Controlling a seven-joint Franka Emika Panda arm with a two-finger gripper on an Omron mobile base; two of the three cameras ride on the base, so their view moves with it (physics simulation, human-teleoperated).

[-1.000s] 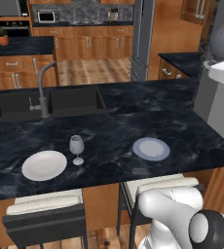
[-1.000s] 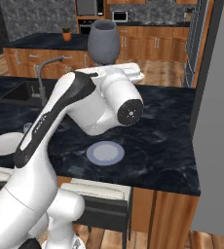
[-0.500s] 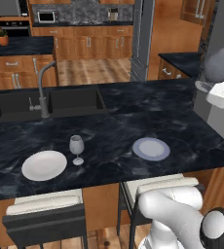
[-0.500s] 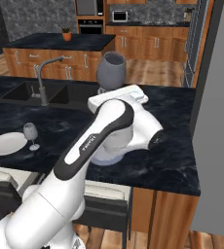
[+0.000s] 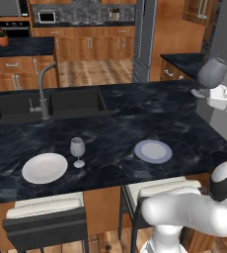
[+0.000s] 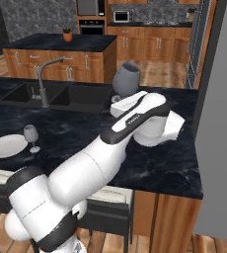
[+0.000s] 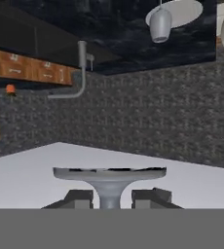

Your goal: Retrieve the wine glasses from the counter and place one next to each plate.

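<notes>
The black marble worktop (image 5: 110, 133) runs across the kitchen with a sink (image 5: 46, 104) and tap (image 5: 44, 91) set into its far side, and the white arm (image 6: 100, 163) swings up over its right-hand end. On the near side lie the white plate (image 5: 45, 167) and, well apart to its right, the pale bluish plate (image 5: 153, 150). One wine glass (image 5: 77, 150) stands upright just beside the white plate, on the side facing the bluish one, so that half of the job looks done. The second wine glass (image 5: 212, 72) is up in the air at the far right, carried above the worktop's end; from the right base view its bowl (image 6: 126, 79) rises above the hand. In the hand view the gripper (image 7: 109, 197) has its two dark tips drawn in close on either side of the thin stem (image 7: 109, 194), just under the round foot (image 7: 109, 173), so it is narrowly closed on this glass. The step in hand seems to be the carry towards the bluish plate, which has no glass by it yet. The next move calls for swinging the glass down and left, keeping it upright, and setting its foot flat on bare worktop close beside the bluish plate without touching its rim, before the gripper lets go.
</notes>
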